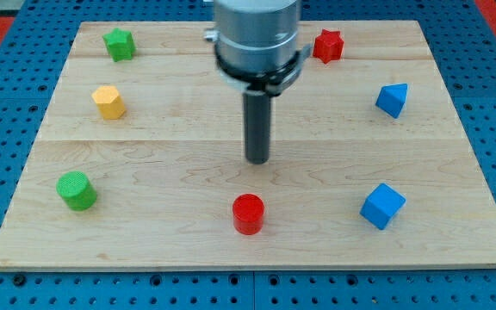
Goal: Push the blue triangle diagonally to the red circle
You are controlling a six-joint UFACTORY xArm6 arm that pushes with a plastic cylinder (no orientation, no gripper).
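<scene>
Near the middle of the wooden board [188,129] you have my tip [257,161] resting on bare wood, touching no block; it is a plain rod with no jaws, so nothing is held or clamped. Your target piece, the blue triangle [392,100], sits at the view's right, toward the top, well apart from my tip. Its destination, the red circle [248,213], lies just below my tip toward the view's bottom, a little left of the rod's line.

To do this step well, I judge you should first bring my tip around to the far side of the blue triangle, that is, to its upper right, so that the push runs down and leftward along the diagonal toward the red circle. Approach in an arc that keeps clear of the triangle itself, or you may knock it off line before the push starts. Meet the block squarely through its middle; a triangular piece likely turns if struck on a corner.

Mind the blue cube [381,206] at the lower right: it sits near the path's lower side. The red star [327,45], green star [120,44], yellow block [108,102] and green cylinder [77,190] are out of the way.
</scene>
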